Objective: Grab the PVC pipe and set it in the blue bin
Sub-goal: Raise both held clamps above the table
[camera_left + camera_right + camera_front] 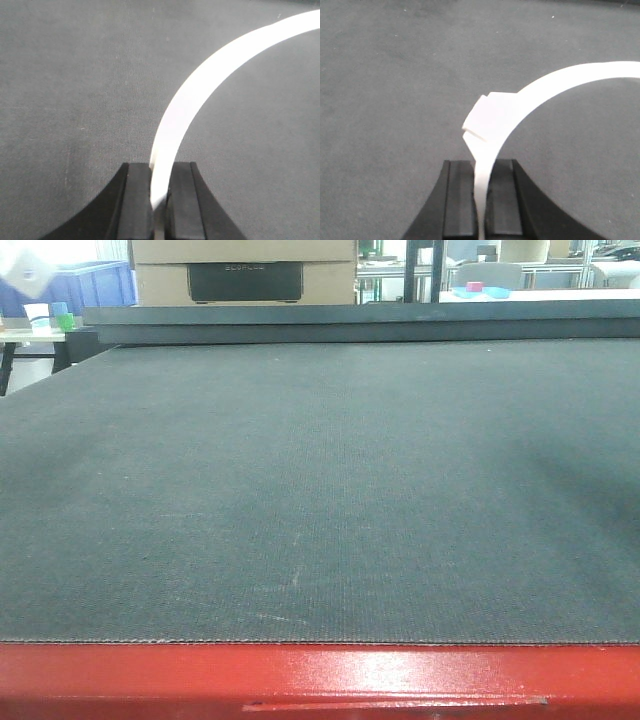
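Beyond the far left corner of the table stands a blue crate [92,285], and to its right, past the far edge, a cardboard box [245,270] with a dark inset panel. The table's grey woven mat [320,490] runs back from a red front edge [320,675].

In the left wrist view, the left gripper [160,170] has its black fingers [137,200] pressed onto the end of the white PVC pipe [200,95]. From there the pipe arcs up and away to the right, with only mat behind it.

In the right wrist view, the right gripper [480,167] is likewise clamped on the pipe [560,80]. Just past the finger pads sits a squarish white block [487,117] on the pipe, which then sweeps off to the right.

I cannot tell which part of the table the pipe is over.
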